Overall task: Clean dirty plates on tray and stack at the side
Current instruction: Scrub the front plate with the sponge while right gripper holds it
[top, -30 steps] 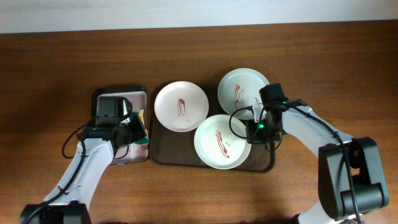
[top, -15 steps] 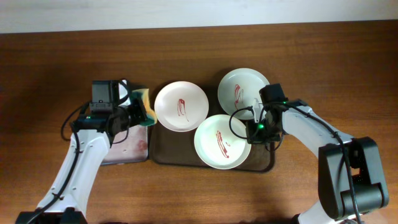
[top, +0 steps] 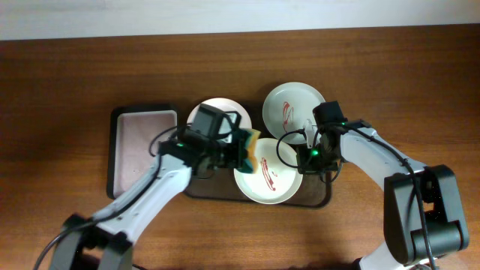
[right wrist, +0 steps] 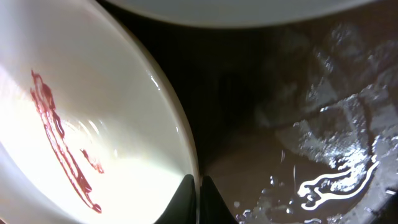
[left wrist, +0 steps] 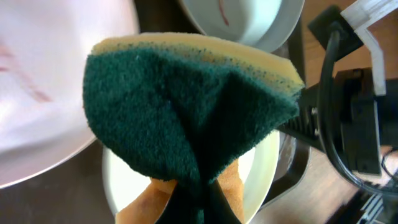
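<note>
Green-backed yellow sponge [top: 253, 149], clamped in left fingers [top: 237, 148], has been brought over the red-smeared white plate [top: 259, 187], apparently pinched by right fingers [right wrist: 185, 190], for wiping.

Glossy plate [top: 279, 184], rough fibrous sponge [left wrist: 168, 112]

The left arm [top: 142, 193] and the right arm [top: 375, 154] are both made of smooth white tube-like links joined by black blocks. Thin black cables [top: 287, 144] make loops beside the right wrist, where a small green light [top: 315, 152] glows. The right gripper [right wrist: 199, 194] has thin dark jaws.
</note>
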`<state>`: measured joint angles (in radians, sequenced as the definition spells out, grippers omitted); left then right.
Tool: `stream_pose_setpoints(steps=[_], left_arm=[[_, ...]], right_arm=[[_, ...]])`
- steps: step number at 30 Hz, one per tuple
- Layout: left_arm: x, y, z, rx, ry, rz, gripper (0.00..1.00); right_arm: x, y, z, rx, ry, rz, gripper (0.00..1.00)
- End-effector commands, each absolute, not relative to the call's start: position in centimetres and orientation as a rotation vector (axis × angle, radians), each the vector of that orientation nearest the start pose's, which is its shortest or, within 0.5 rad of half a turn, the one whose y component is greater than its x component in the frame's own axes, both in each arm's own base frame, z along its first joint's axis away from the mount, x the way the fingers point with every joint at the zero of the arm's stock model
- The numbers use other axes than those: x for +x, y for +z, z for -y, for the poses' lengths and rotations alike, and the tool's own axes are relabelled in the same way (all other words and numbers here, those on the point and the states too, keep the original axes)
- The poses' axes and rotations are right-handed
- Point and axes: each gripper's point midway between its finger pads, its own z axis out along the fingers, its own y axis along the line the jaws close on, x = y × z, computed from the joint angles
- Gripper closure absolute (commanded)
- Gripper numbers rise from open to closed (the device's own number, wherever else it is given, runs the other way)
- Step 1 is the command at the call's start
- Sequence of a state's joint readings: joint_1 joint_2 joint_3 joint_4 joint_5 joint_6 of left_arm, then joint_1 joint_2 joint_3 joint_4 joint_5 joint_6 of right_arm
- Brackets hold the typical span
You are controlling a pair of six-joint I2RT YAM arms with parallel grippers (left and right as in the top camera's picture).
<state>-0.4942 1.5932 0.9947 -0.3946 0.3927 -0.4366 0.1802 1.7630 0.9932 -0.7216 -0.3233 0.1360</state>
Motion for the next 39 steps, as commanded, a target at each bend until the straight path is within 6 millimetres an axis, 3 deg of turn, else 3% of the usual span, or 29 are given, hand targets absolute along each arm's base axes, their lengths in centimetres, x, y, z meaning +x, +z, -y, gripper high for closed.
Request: stream_pose_setpoints(steps=[1,6,10,17,20,23,28,33,39], left_arm=[[30.1,8.7,28.4,0.248,-1.031,-2.693,1.0],[29.0,6.7,30.7,0.26,-1.07,-2.735,1.0],[27.8,5.0,31.5,0.165,-1.077,-2.823,1.0],[28.1,1.6,31.2,0.03,-0.892,-2.881,1.0],[29.6,0.2,29.3,-0.026,-0.695,-2.848,1.0],[30.8,-0.7,26.3,-0.091,-0.44,-2.813,1.0],[30.2,-1.5,23.8,-0.114,-0.264,-2.846,1.0],[29.9,0.5,23.6,-0.092,-0.274,-2.836,1.0],[30.8,7.5,24.5,-0.008,-0.397,-2.699,1.0]], right_arm=[[29.3,1.2,-11.5,-0.097,0.541,-3.074,0.96],[29.2,1.1,-11.5,-0.096,0.54,-3.077,0.96],[29.2,1.1,-11.4,-0.096,0.54,-3.077,0.96],[29.2,1.1,-11.4,-0.096,0.54,-3.077,0.96],[29.1,1.1,-11.4,-0.096,0.54,-3.08,0.96],[29.1,1.1,-11.4,-0.095,0.54,-3.082,0.96],[29.0,1.1,-11.4,-0.095,0.539,-3.086,0.96],[28.9,1.1,-11.4,-0.094,0.538,-3.089,0.96],[28.9,1.1,-11.4,-0.094,0.538,-3.089,0.96]])
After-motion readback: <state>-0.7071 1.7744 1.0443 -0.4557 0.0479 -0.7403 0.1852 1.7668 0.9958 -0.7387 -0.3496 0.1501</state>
